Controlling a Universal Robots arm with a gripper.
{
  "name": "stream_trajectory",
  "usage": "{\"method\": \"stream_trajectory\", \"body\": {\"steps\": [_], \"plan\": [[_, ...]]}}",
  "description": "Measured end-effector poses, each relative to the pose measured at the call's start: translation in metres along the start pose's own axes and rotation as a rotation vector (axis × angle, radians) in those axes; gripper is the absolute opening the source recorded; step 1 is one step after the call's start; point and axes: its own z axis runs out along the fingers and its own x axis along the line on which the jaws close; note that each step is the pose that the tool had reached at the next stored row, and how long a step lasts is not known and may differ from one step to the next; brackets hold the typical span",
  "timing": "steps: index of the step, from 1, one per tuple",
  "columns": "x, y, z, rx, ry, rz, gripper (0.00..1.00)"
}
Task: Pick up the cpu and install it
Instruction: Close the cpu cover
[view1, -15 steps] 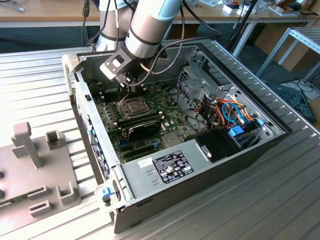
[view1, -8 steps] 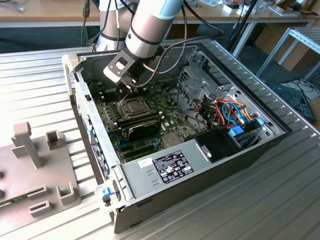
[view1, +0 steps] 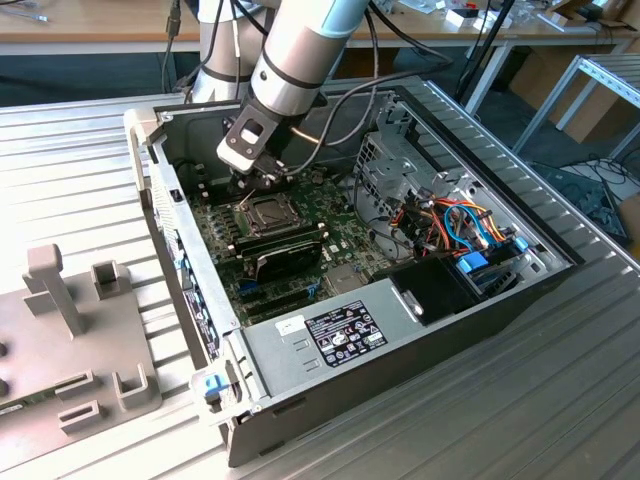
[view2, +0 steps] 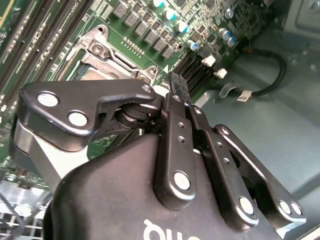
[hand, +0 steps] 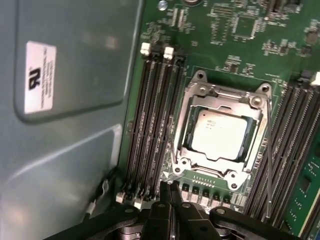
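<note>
Jaws pressed together, pinching nothing, beside the socket frame (hand: 227, 97). First wrist view: cpu (hand: 217, 135) lying within, memory slots (hand: 150, 125) flanking. Exterior view: black module (view1: 287, 258) close by.

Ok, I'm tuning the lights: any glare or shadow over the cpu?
First wrist view: the cpu lid reflects light, pale and evenly bright; exterior view: the socket sits dim under the arm; second wrist view: the gripper hides most of the socket.
</note>
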Motion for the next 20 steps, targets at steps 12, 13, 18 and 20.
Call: {"method": "stream_trajectory", "body": {"steps": [12, 13, 18, 20], "plan": [[0.0009, -0.0006, -0.0038, 0.0122, 0.0025, -0.075, 0.11], [0.0009, -0.0006, -0.0039, 0.0161, 0.0008, -0.094, 0.11], [0.0009, -0.0005, -0.0039, 0.0415, -0.0144, -0.215, 0.11], [0.0009, -0.0005, -0.0039, 0.0508, -0.0207, -0.259, 0.11]]}}
